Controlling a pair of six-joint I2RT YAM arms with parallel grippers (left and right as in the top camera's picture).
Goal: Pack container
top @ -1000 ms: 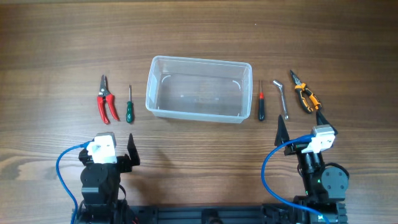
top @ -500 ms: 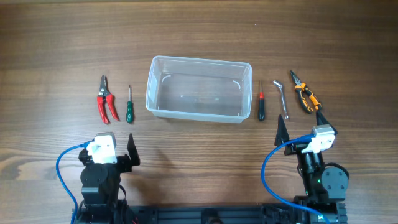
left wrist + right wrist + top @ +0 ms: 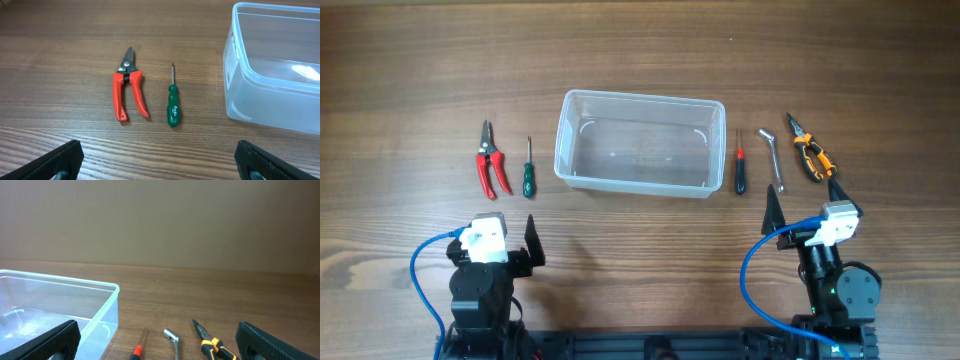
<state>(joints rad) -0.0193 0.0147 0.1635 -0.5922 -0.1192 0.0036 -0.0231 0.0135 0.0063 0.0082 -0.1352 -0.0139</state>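
- Bench (image 3: 640, 50): brown wood grain, matte, with a plain brown wall (image 3: 160, 220) past its far edge.
- Container (image 3: 563, 150): upright at the bench centre.
- Left of it lie red pruners (image 3: 491, 160) and a green screwdriver (image 3: 528, 172).
- Right of it lie a red screwdriver (image 3: 740, 168), a silver wrench (image 3: 773, 158) and orange pliers (image 3: 809, 152).
- Left pincer (image 3: 159, 162) and right pincer (image 3: 157, 342): at the near edge, fingers spread wide, gripping nothing.

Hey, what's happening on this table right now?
Nothing is being handled yet. The clear plastic rectangular tub sits empty in the middle. Red-handled pruning shears and a green-handled screwdriver lie to its left; a red-and-black screwdriver, a silver L-shaped wrench and orange-and-black pliers to its right. Both the left gripper and right gripper are open.
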